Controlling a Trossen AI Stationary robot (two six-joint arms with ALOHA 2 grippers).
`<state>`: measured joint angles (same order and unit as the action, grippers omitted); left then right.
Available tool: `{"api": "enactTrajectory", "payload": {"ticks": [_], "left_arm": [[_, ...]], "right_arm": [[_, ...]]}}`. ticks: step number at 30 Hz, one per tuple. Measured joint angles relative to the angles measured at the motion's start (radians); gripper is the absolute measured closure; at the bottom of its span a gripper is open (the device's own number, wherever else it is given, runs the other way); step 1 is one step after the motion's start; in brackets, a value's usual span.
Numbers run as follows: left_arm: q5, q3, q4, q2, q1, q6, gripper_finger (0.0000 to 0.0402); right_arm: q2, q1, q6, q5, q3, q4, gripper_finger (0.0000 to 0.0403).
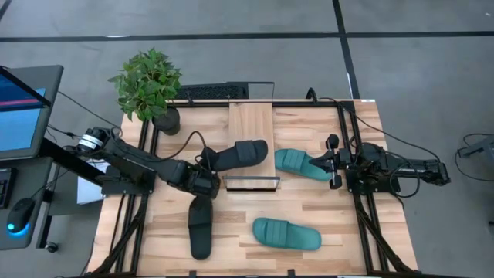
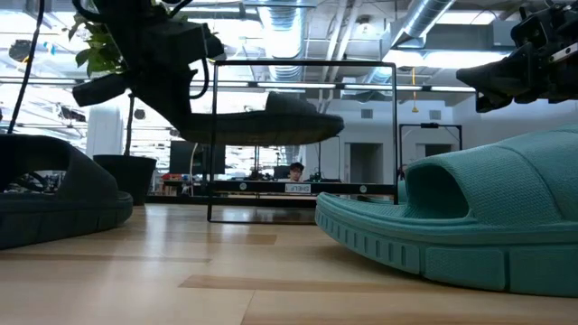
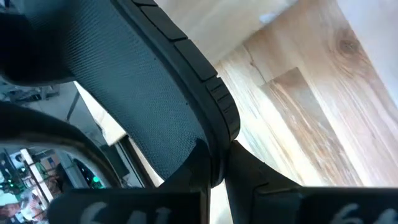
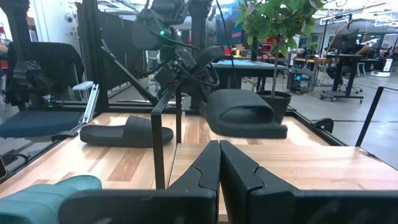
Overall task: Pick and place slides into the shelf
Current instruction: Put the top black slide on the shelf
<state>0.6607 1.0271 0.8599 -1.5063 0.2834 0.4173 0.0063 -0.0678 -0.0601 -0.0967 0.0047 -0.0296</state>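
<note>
The black slide [image 3: 124, 93] is grasped at its heel by the left claw [image 1: 207, 166] and hangs in the air, toe pointing to three o'clock, over the shelf [image 1: 252, 131] plank's left edge.

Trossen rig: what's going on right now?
The left gripper is shut on a black slide, holding it in the air over the edge of the shelf. The right gripper is shut and empty, waiting at the table's right side beside a teal slide. Another black slide and another teal slide lie on the table. No slide rests on the shelf yet.
</note>
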Motion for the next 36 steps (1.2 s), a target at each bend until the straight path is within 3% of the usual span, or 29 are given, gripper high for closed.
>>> {"api": "enactTrajectory", "payload": {"ticks": [8,36], "left_arm": [[-0.026,0.0,-0.076,0.0,-0.015,0.077,0.0395],[-0.075,0.0,-0.127,0.0,0.02,0.067,0.0395]], "right_arm": [[0.0,0.0,0.0,0.0,0.0,0.0,0.0403],[0.0,0.0,0.0,0.0,0.0,0.0,0.0403]]}}
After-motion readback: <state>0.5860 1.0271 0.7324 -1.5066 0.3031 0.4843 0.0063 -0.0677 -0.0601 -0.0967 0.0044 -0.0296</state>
